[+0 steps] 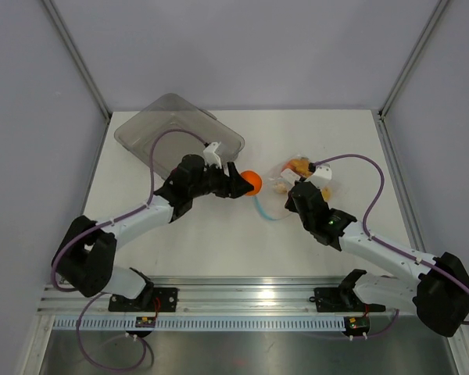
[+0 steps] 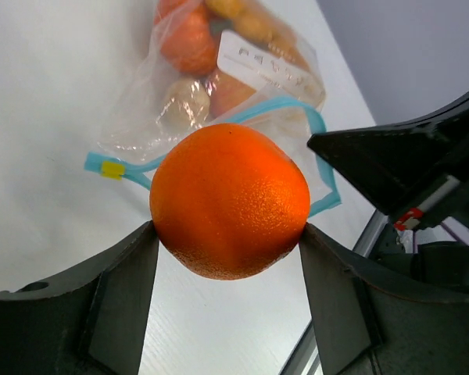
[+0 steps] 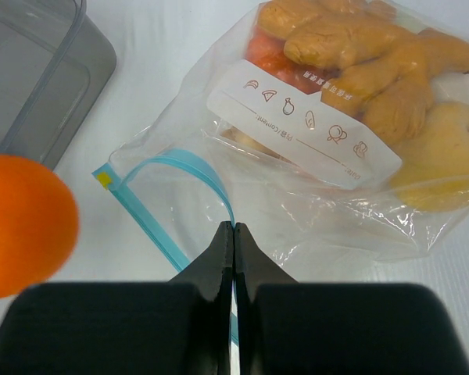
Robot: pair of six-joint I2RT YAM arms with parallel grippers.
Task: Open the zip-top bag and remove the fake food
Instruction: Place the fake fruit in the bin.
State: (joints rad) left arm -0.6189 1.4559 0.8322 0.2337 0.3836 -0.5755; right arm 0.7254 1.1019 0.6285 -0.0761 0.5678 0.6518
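Observation:
An orange ball (image 2: 230, 199) of the fake food hangs above the table between the fingers of my left gripper (image 2: 228, 231), which is shut on it; it also shows in the top view as the orange ball (image 1: 252, 182). The zip-top bag (image 3: 313, 180) lies on the table with its blue zip strip (image 3: 152, 219) parted in a loop. My right gripper (image 3: 234, 226) is shut on the upper lip of that strip. More fake food (image 3: 359, 55) stays inside the bag: orange, tan and yellow pieces. In the top view the bag (image 1: 297, 173) lies right of the ball.
A grey translucent tray (image 1: 176, 129) stands at the back left, just behind my left arm. My right arm (image 2: 406, 164) is close on the right side of the left wrist view. Upright frame posts stand at the table's back corners.

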